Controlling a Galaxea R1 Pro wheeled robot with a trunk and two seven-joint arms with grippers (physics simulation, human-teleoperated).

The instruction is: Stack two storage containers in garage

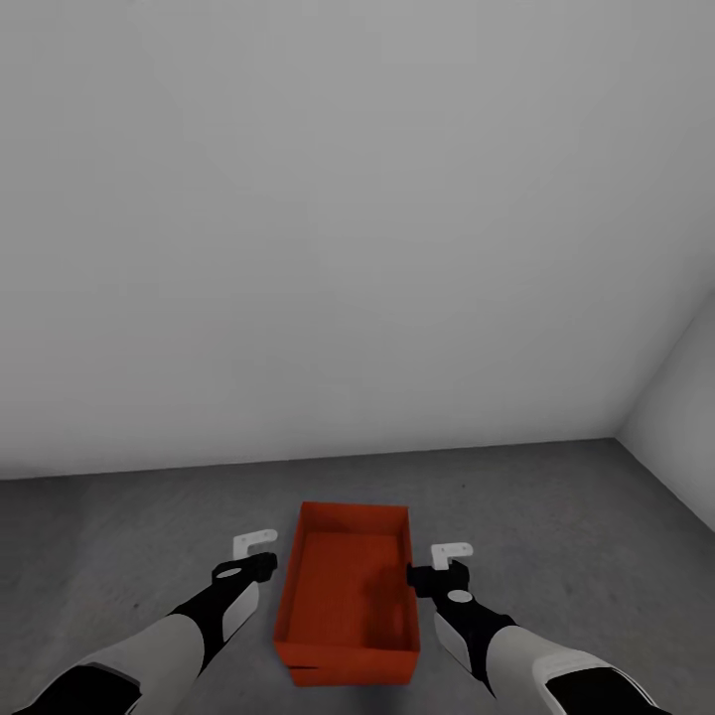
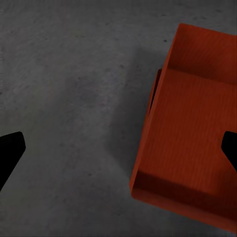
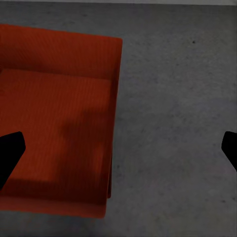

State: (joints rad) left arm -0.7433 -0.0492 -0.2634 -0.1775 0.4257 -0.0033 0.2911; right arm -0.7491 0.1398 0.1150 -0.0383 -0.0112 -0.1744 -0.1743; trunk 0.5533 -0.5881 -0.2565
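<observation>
Both grippers hang spread wide, one at each long side of the orange-red storage container (image 1: 348,596). Seen from the head camera, the left gripper (image 1: 255,544) sits just off the container's left wall, its black fingers (image 1: 248,541) clear of the rim. The right gripper (image 1: 452,552) sits just off the right wall, very close to the rim; whether it touches the plastic cannot be told. Neither gripper holds anything.

From the left wrist camera, the left gripper (image 2: 118,148) straddles the container's wall, with one dark fingertip (image 2: 11,150) over bare concrete and the other over the container's inside (image 2: 192,128). From the right wrist camera, the right gripper (image 3: 118,148) does the same on the opposite wall: one fingertip (image 3: 11,150) lies over the container's inside (image 3: 54,118), the other over the floor (image 3: 173,123).

The container stands upright and lidless on another container on the dark grey mottled floor (image 1: 556,516), between the two arms. A second wall edge peeks just outside its rim in the wrist views, that of the other bin beneath. Beyond it, a plain pale grey wall (image 1: 348,218) rises, meeting a second wall at the right corner.
</observation>
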